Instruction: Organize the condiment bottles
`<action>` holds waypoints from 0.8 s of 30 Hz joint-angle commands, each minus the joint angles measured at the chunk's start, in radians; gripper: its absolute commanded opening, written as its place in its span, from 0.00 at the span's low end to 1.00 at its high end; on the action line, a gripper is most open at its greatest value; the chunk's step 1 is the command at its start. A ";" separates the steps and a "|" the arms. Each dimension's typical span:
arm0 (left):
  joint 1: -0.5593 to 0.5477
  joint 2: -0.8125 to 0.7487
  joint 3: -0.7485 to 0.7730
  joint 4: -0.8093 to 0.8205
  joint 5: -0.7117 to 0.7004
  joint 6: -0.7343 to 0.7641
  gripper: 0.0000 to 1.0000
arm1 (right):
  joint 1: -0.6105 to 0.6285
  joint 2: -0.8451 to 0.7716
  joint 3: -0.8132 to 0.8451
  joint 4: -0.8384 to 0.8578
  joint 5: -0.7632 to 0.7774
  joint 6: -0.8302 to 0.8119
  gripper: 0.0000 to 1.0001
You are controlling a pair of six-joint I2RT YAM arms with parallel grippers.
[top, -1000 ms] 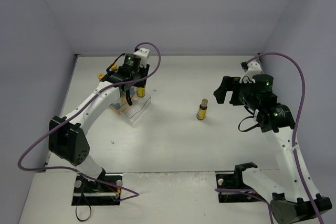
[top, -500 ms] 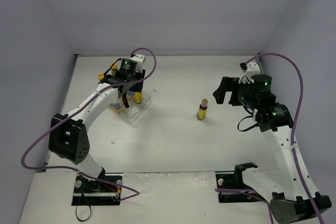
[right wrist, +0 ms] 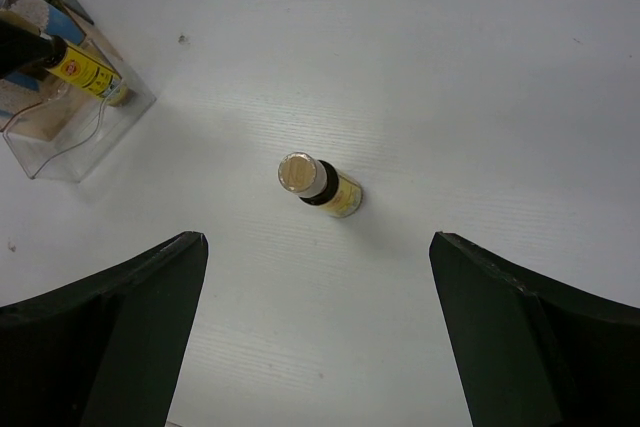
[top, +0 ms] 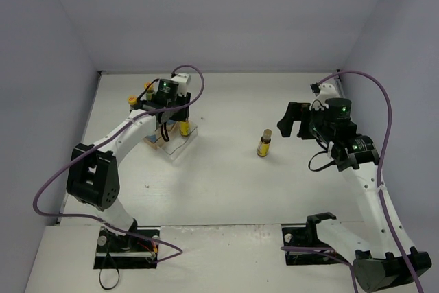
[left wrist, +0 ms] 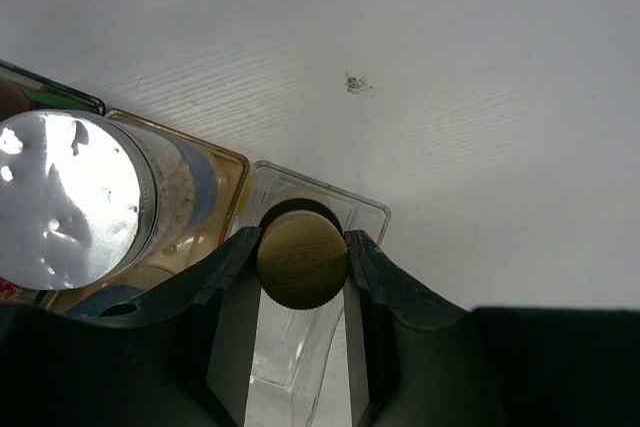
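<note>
My left gripper [left wrist: 302,250] is shut on the gold cap of a short yellow-labelled bottle [left wrist: 302,267]. It holds the bottle upright in the end compartment of the clear stepped rack [left wrist: 365,219]. In the top view this gripper [top: 177,120] is over the rack [top: 173,145], with the bottle [top: 184,128] under it. A silver-lidded jar [left wrist: 70,197] stands in the rack beside it. Two yellow caps [top: 132,100] show behind the arm. A second short yellow-labelled bottle [top: 264,143] stands alone mid-table. My right gripper [right wrist: 318,245] is open and empty above it [right wrist: 322,185].
The rack sits at the back left, with the left arm stretched over it. The right wrist view shows the rack [right wrist: 60,132] at its far left. Purple cables loop over both arms. Grey walls close the table's back and sides.
My left gripper has shifted slightly left and down with the bottle, setting it into the rack's end compartment. The right arm has barely moved.
</note>
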 commanded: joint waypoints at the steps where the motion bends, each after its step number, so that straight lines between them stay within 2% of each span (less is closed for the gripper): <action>1: 0.011 -0.021 0.025 0.114 0.019 -0.013 0.00 | -0.007 0.011 0.000 0.074 -0.012 0.000 1.00; 3: 0.011 -0.013 0.022 0.114 0.019 -0.013 0.02 | -0.006 0.019 -0.001 0.074 -0.012 0.003 1.00; 5: 0.011 -0.012 0.013 0.118 0.022 -0.015 0.10 | -0.006 0.023 -0.003 0.075 -0.014 0.002 1.00; 6: 0.011 -0.012 0.012 0.120 0.022 -0.015 0.15 | -0.006 0.023 -0.006 0.077 -0.014 0.003 1.00; 7: 0.011 -0.013 0.009 0.121 0.022 -0.015 0.26 | -0.006 0.026 -0.007 0.080 -0.014 0.002 1.00; 9: 0.011 -0.016 0.004 0.123 0.021 -0.015 0.33 | -0.006 0.032 -0.009 0.077 -0.008 -0.001 1.00; 10: 0.011 -0.019 0.002 0.123 0.019 -0.015 0.42 | -0.006 0.037 -0.011 0.074 -0.006 -0.003 1.00; 12: 0.011 -0.021 0.002 0.121 0.015 -0.013 0.50 | -0.006 0.045 -0.014 0.074 0.002 -0.003 1.00; 13: 0.013 -0.024 0.004 0.120 0.013 -0.013 0.58 | -0.006 0.046 -0.017 0.075 0.002 -0.005 1.00; 17: 0.011 -0.039 0.010 0.108 0.000 -0.009 0.73 | -0.003 0.056 -0.018 0.081 -0.001 -0.001 1.00; 20: 0.013 -0.055 0.024 0.091 -0.013 -0.005 0.78 | 0.003 0.066 -0.020 0.086 -0.001 0.000 1.00; 24: 0.011 -0.090 0.059 0.046 -0.013 -0.004 0.78 | 0.008 0.077 -0.018 0.098 -0.001 0.002 1.00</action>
